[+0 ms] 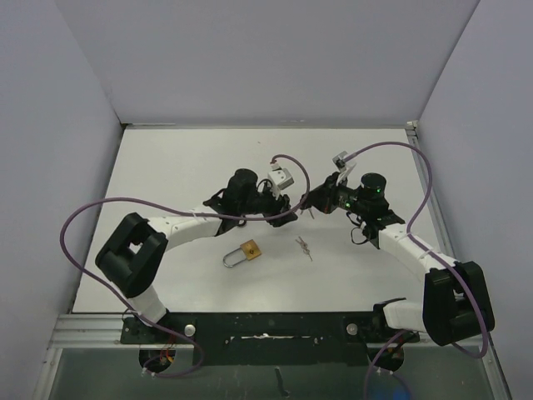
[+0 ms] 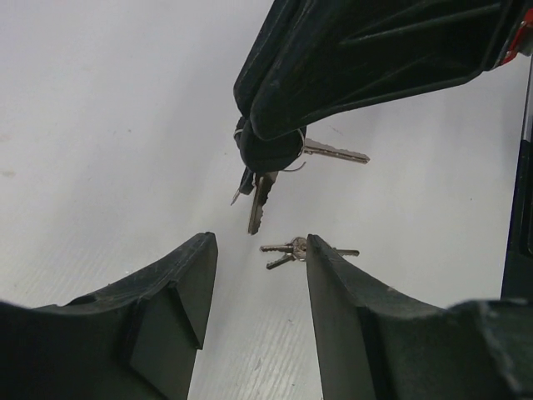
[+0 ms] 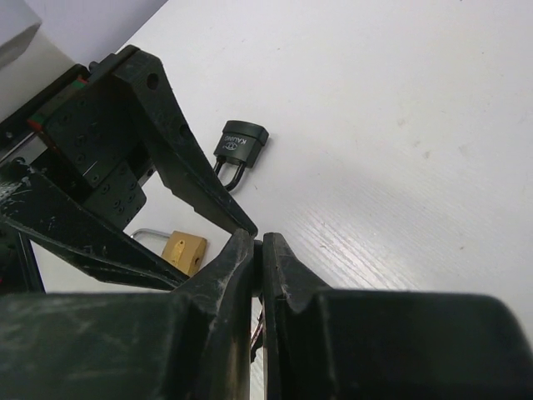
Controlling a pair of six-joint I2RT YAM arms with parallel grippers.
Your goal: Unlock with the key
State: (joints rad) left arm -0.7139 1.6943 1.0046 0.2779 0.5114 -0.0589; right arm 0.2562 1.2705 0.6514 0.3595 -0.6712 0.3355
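Brass padlock (image 1: 251, 250): flat on the table (image 1: 166, 167), near of centre, shackle pointing left. Small, dense and hard, so it is likely to slide on the smooth top; grip across the body.
Black padlock (image 3: 241, 143): on the table beyond the left gripper in the right wrist view, hidden in the top view.
Left gripper (image 2: 260, 267): fingers wide apart, holding nothing, facing the key bunch without touching it.
Key bunch (image 2: 266, 167): in mid-air at centre, several keys dangling from a ring. Light, stiff, thin and probably slick — the ring lets them swing. Best pinched flat on one key's head, blade left free.
Spare keys (image 1: 304, 247): loose on the table, right of the brass padlock.
Right gripper (image 3: 258, 242): fingers pressed together on the key bunch.
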